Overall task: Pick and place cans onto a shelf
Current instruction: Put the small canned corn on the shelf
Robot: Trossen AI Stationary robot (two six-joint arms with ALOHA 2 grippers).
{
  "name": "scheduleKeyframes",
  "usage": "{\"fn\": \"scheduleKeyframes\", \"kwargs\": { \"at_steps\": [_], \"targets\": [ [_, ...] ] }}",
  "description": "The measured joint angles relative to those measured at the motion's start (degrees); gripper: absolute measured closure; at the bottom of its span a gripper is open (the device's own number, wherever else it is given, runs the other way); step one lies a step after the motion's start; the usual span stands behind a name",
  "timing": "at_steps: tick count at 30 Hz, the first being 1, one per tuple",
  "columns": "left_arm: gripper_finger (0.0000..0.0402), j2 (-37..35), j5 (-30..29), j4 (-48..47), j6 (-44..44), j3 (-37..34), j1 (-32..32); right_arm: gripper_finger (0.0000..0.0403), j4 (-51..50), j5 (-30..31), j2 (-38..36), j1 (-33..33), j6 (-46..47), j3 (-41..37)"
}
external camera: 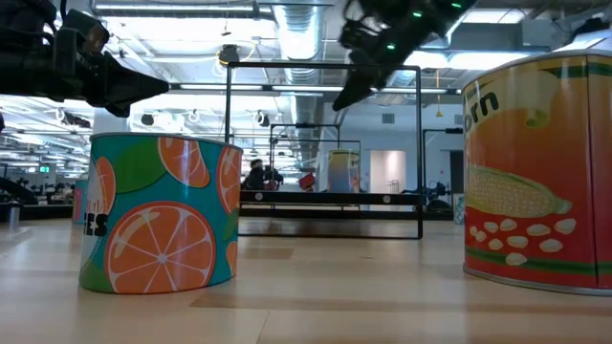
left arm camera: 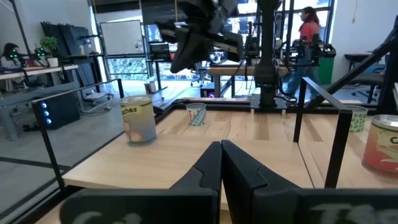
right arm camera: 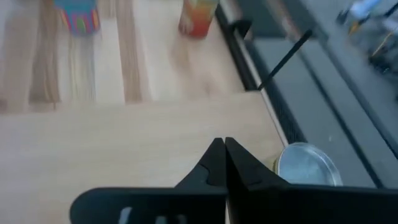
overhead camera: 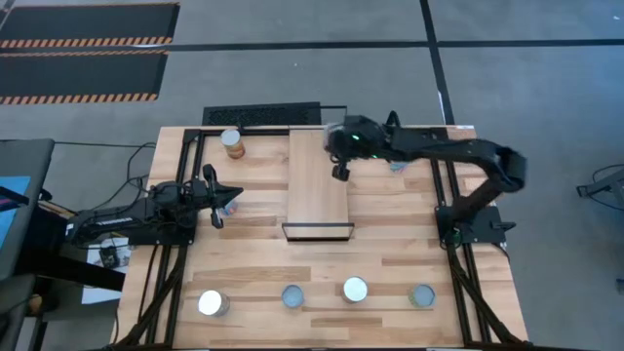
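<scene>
The shelf [overhead camera: 318,185] is a narrow light wood board at the table's middle. My right gripper [overhead camera: 339,172] hovers shut and empty over its far right part [right arm camera: 124,143]. A silver-topped can [right arm camera: 306,165] stands on the shelf beside it. My left gripper [overhead camera: 234,198] is shut and empty at the table's left, above the planks [left arm camera: 221,158]. A tan-labelled can [overhead camera: 232,142] stands at the far left. Several cans stand along the near edge, among them one at the left [overhead camera: 212,303], one in the middle [overhead camera: 355,290] and one at the right [overhead camera: 421,295].
Black frame rails [overhead camera: 192,166] run along the table's left and right sides [overhead camera: 439,185]. A small can [left arm camera: 196,114] stands beyond the shelf by my right arm. An orange-printed can [external camera: 158,215] and a corn can [external camera: 540,172] stand close to the low camera. A person [left arm camera: 308,37] stands behind the table.
</scene>
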Motion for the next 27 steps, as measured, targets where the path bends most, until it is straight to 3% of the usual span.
{"fn": "scheduleKeyframes", "kwargs": {
  "at_steps": [7, 15, 19, 27],
  "targets": [
    [0.0401, 0.0, 0.0, 0.0, -0.1, 0.0, 0.0, 0.0395, 24.5, -0.2, -13.6, 1.6, 1.8, -21.8],
    [0.0401, 0.0, 0.0, 0.0, -0.2, 0.0, 0.0, 0.0399, 39.7, -1.7, -24.2, 3.4, 5.6, -38.6],
    [0.0401, 0.0, 0.0, 0.0, 0.0, 0.0, 0.0, 0.0397, 45.7, -1.6, -27.3, 5.0, 7.9, -45.1],
    [0.0402, 0.0, 0.0, 0.0, -0.2, 0.0, 0.0, 0.0398, 70.1, -1.0, -28.6, 10.0, 10.5, -60.0]
  ]
}}
